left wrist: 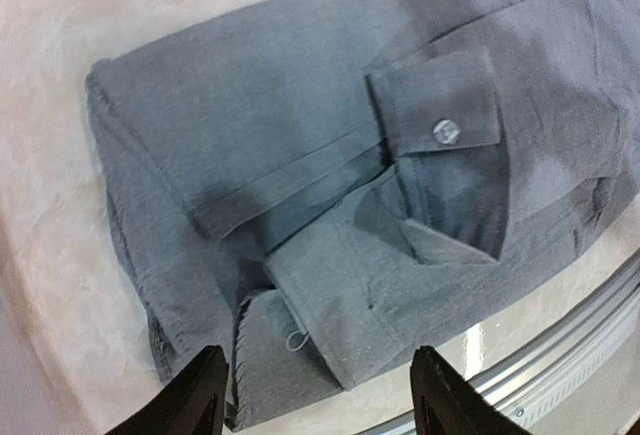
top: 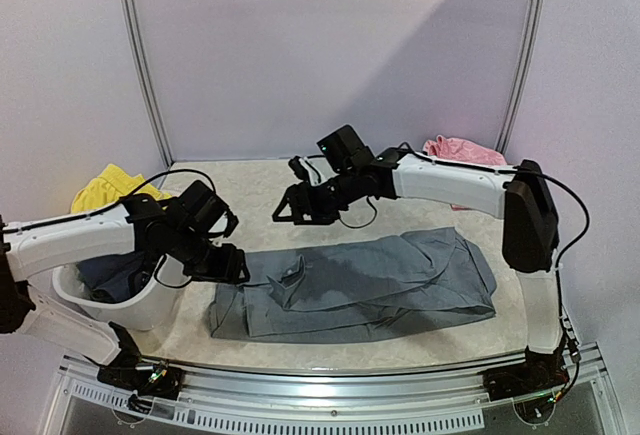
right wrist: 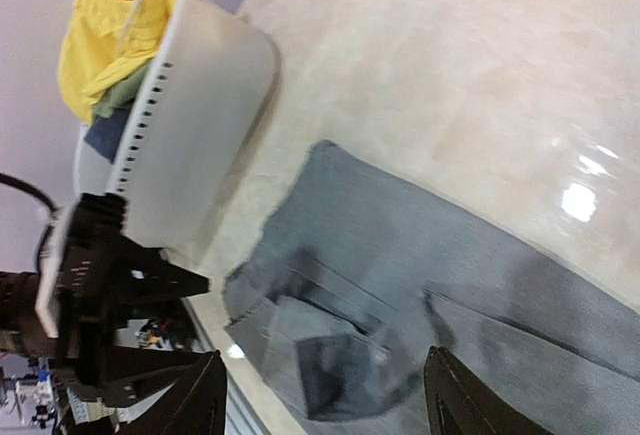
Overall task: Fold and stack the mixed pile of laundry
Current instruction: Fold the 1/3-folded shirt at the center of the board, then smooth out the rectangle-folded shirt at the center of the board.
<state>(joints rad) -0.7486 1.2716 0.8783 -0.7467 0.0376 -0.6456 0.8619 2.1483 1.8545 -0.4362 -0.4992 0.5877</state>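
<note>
1. Top view: the grey shirt [top: 360, 285] lies flattened and partly folded along the near edge of the tabletop [top: 420, 195], from left of the middle across to the right. The left gripper [top: 228, 263] hangs at the shirt's left end, close over the cloth. The right gripper [top: 288, 210] hangs over bare table beyond the shirt's far edge, apart from it. From here I cannot tell how wide either pair of jaws stands. A white tub [top: 150, 305] sits at the near left corner, with yellow shorts [top: 105, 190] heaped over its far rim and a dark blue item [top: 108, 270] inside. A pink piece [top: 458, 150] lies at the far right corner.

2. Left wrist view: the jaws are spread wide and grip nothing. The two fingers [left wrist: 195, 395] stand on either side of a folded edge of the shirt, which lies below and ahead of them. A cuff [left wrist: 430, 115] with a button [left wrist: 445, 132] is turned over the middle of the cloth.

3. Right wrist view: these jaws are also spread wide and empty. The shirt's left end lies below and ahead of the gap, with no contact visible. Beyond it stands the tub, with the yellow shorts and an olive-green item [right wrist: 118, 95] at its rim. The left gripper is just beside the shirt's corner.
</note>
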